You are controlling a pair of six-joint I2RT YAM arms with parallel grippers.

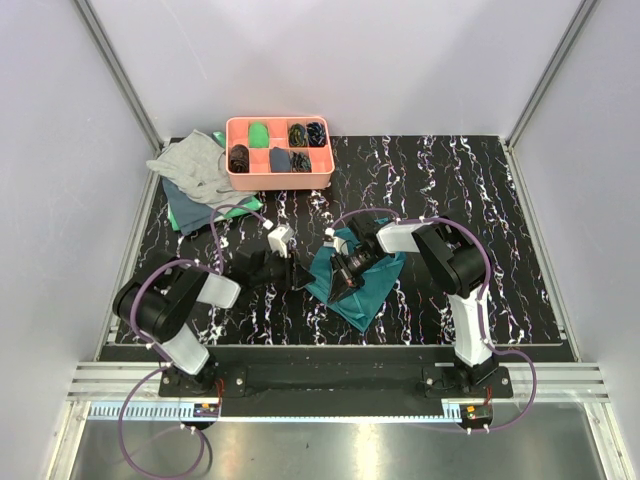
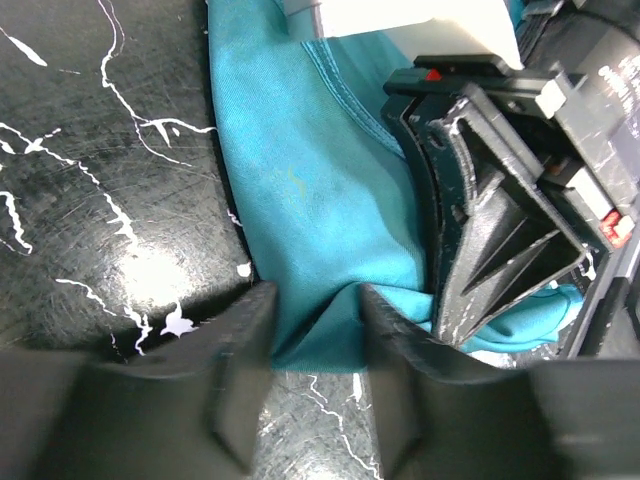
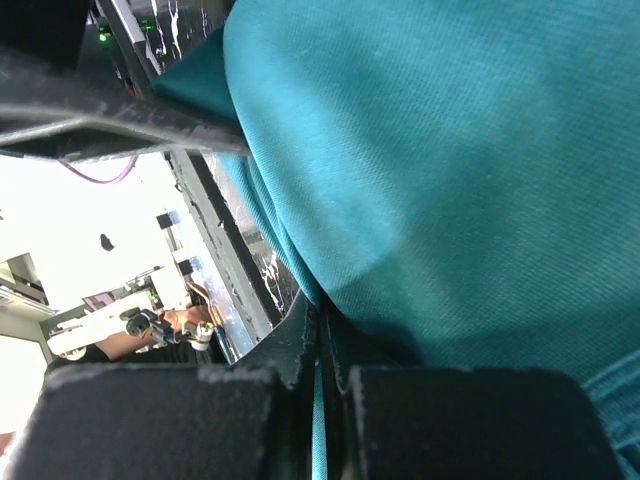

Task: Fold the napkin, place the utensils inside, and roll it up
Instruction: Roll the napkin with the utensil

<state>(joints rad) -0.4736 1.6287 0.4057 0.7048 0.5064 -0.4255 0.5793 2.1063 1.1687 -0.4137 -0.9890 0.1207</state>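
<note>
Left gripper point(image 2: 317, 305) fills the bottom of my wrist view, jaws part-way apart around a ridge of the one napkin point(image 2: 320, 190); whether it's clamped, I can't tell. Right gripper point(image 3: 318, 325) is closed on a thin napkin edge. Seen from overhead, the napkin lies mid-frame, partly hidden by the two grippers.

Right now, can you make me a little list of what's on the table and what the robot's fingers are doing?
napkin: teal, bunched up, near the middle of the table
right fingers: shut tight on the napkin
left fingers: one on each side of the napkin's edge, gap between them; can't tell if they pinch it
tray: orange, at the back, small dark and green things in its compartments
grey cloth: heaped left of the tray
</note>
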